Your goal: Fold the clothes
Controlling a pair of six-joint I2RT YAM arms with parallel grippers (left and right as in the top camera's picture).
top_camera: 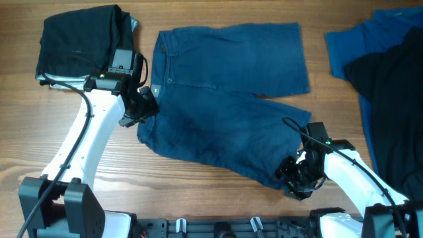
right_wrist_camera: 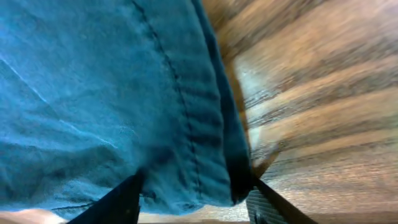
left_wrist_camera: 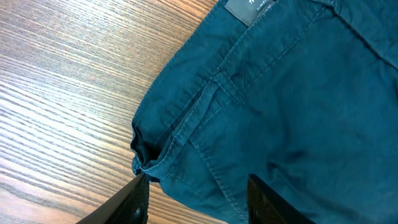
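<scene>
From above, the navy shorts lie spread across the middle of the desk. The left gripper is at their waistband's near corner and the right gripper at the near leg hem. A folded black garment sits in the far left corner.

In the left wrist view, the fingers stand apart, straddling flat fabric.

The right wrist view is blurred. Bunched hem fills the gap between its fingers, and it is not yet gripped.
</scene>
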